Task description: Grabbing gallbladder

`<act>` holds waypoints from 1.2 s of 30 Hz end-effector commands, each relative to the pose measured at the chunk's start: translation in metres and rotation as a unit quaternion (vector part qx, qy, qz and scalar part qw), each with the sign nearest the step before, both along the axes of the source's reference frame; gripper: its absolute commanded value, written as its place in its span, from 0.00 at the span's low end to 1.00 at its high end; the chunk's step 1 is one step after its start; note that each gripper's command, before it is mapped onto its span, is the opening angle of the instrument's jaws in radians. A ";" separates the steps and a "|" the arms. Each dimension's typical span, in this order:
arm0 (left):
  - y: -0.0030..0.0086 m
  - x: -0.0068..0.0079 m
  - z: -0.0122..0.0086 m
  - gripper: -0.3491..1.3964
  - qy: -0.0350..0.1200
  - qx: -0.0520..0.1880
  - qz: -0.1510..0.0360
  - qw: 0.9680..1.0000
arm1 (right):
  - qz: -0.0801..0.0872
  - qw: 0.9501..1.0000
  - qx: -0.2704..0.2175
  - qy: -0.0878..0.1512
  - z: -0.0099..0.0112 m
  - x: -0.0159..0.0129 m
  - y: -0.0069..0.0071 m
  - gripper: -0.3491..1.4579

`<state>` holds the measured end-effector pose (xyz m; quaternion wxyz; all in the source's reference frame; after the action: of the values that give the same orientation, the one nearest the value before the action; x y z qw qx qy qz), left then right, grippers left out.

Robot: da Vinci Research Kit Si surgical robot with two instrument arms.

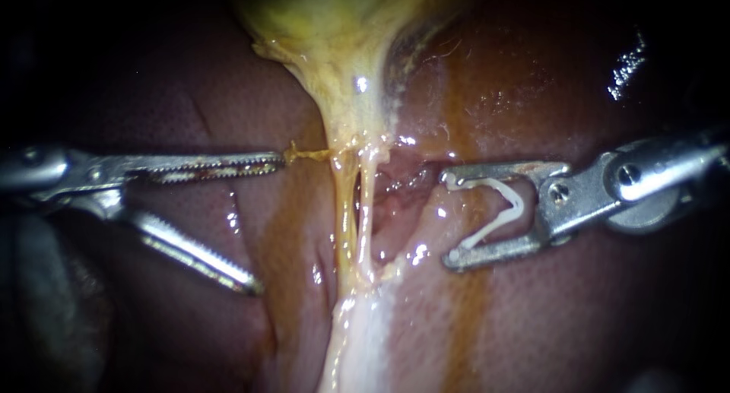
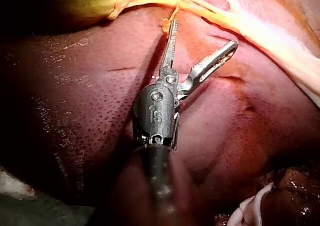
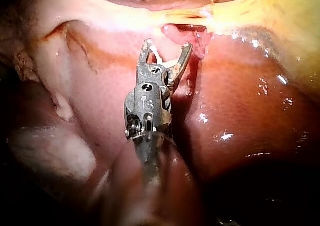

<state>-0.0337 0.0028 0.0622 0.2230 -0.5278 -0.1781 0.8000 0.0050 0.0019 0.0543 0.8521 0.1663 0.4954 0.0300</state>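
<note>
The liver [image 1: 547,317], dark red-brown and wet, is the bed that everything here rests on. The yellow-green gallbladder [image 1: 334,20] lies on it and narrows into two thin pale tubes [image 1: 347,210] running side by side. These meet a whitish band of tissue [image 1: 357,347] lying along the liver's surface.

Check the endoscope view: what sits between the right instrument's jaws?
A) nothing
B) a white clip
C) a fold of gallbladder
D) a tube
B: a bent white clip spans the gap between the jaws of the right instrument, one end against each jaw, and no tissue is gripped there.
</note>
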 end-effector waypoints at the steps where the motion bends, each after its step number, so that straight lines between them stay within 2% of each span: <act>1: 0.0003 0.0001 0.0001 0.66 0.000 0.001 0.000 1.000 | 0.000 1.000 0.000 0.000 0.0000 0.0000 0.0000 0.47; 3: 0.0009 0.0001 0.0004 0.63 -0.001 0.002 0.002 1.000 | 0.000 1.000 0.000 0.000 0.0000 0.0000 0.0000 0.47; 11: 0.0047 -0.0002 0.0022 0.55 0.002 0.003 -0.006 1.000 | 0.000 1.000 0.000 0.000 0.0000 0.0000 0.0000 0.47; 17: 0.0064 -0.0014 0.0037 0.44 0.004 0.003 -0.008 1.000 | 0.000 1.000 0.000 0.000 0.0000 0.0000 0.0000 0.47; 24: 0.0069 -0.0014 0.0044 0.29 0.004 0.002 -0.009 1.000 | 0.000 1.000 0.000 0.000 0.0000 0.0000 0.0000 0.47; 28: 0.0068 -0.0013 0.0045 0.27 0.004 0.002 -0.009 1.000 | 0.000 1.000 0.000 0.000 0.0000 0.0001 0.0000 0.47; 30: 0.0067 -0.0012 0.0045 0.22 0.004 0.002 -0.009 1.000 | 0.000 1.000 0.000 0.000 0.0000 0.0001 0.0000 0.47; 36: 0.0069 -0.0008 0.0041 0.16 0.004 0.003 -0.009 1.000 | 0.000 1.000 0.000 0.000 -0.0001 0.0001 0.0000 0.47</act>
<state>-0.0345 0.0098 0.0662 0.2316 -0.5255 -0.1758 0.7995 0.0051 0.0018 0.0543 0.8521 0.1663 0.4953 0.0299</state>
